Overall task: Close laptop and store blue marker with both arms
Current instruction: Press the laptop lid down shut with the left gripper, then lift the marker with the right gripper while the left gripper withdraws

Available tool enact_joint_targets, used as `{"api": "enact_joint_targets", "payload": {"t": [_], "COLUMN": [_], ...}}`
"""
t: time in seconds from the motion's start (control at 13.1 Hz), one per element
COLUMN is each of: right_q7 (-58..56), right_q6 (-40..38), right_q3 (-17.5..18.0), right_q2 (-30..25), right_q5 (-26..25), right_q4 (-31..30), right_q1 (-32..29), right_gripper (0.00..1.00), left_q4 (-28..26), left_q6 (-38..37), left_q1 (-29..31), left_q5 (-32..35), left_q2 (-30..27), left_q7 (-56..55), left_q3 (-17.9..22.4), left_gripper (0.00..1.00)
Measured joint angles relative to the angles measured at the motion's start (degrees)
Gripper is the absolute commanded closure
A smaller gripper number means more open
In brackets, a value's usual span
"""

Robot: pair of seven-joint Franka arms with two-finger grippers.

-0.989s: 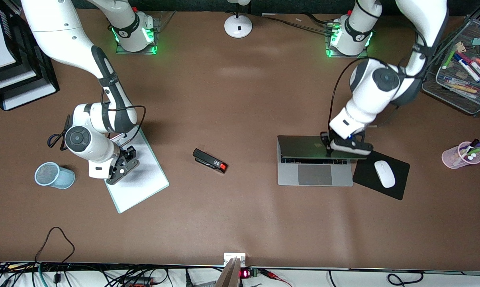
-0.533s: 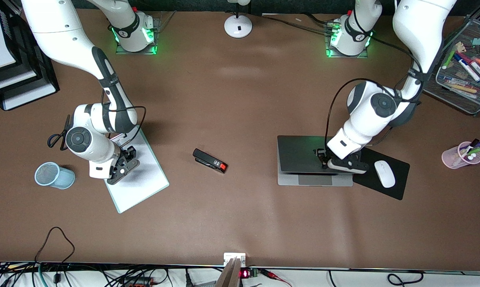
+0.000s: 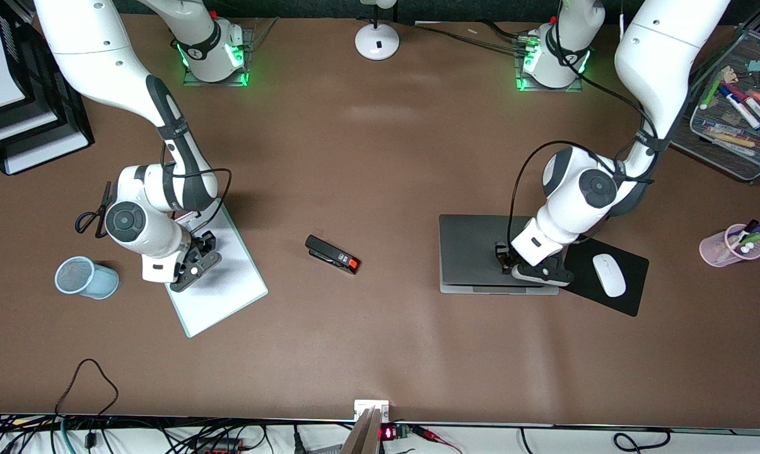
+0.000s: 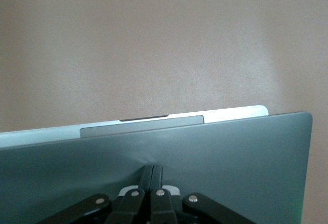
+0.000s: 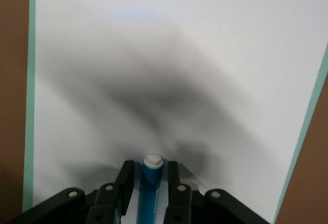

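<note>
Light-blue, the blue marker [image 5: 150, 188] stands between the right gripper [image 3: 193, 265]'s open fingers over the white board [image 3: 228, 290]. The left gripper [image 3: 507, 263], fingers together, presses the nearly flat laptop [image 3: 471, 249] lid.

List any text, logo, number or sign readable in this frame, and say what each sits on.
None can be read.
Markers in the mesh tray: label print too small.
Red display at the table edge: digits blurred.
Arm bases: a small round mark, illegible.
Laptop lid: no logo can be made out; the left pincer rests on it.
</note>
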Motion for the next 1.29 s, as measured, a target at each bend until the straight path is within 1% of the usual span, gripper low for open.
{"api": "enact_joint_targets", "payload": {"t": [0.3,0.46,0.76,0.91,1.07,1.22,1.29], "right_q7": [0.00,0.00,0.00,0.02,0.02,0.02,0.02], "right_q6": [0.00,0.00,0.00,0.00,0.00,-0.56,-2.67], "right_q3": [-0.01,-0.01,-0.01,-0.01,-0.01,0.01,0.01], "right_q2": [0.07,0.15,0.19,0.19,0.19,0.13,0.00], "right_q5": [0.01,0.01,0.02,0.04,0.04,0.04,0.04], "right_q4": [0.00,0.00,0.00,0.01,0.23,1.54,3.21], "right_q1": [-0.18,-0.23,-0.24,-0.24,-0.24,-0.18,-0.13], "right_gripper": [0.72,0.75,0.85,0.89,0.90,0.90,0.90], "left_q4": [0.70,1.06,1.33,1.42,1.83,2.98,3.53], "left_q6": [0.00,0.02,0.02,0.02,-0.34,-3.87,-6.69], "left_q1": [-0.08,-0.08,-0.03,0.12,0.23,0.27,0.28], "left_q5": [3.24,4.64,5.33,5.37,5.39,5.48,5.51], "left_q2": [3.22,4.18,4.74,4.74,4.58,3.35,1.95], "left_q7": [-0.01,-0.01,-0.01,-0.01,-0.01,0.01,0.02], "left_q3": [0.00,0.00,0.08,0.09,0.09,0.03,-0.01], "left_gripper": [1.00,1.00,1.00,1.00,1.00,1.00,1.00]}}
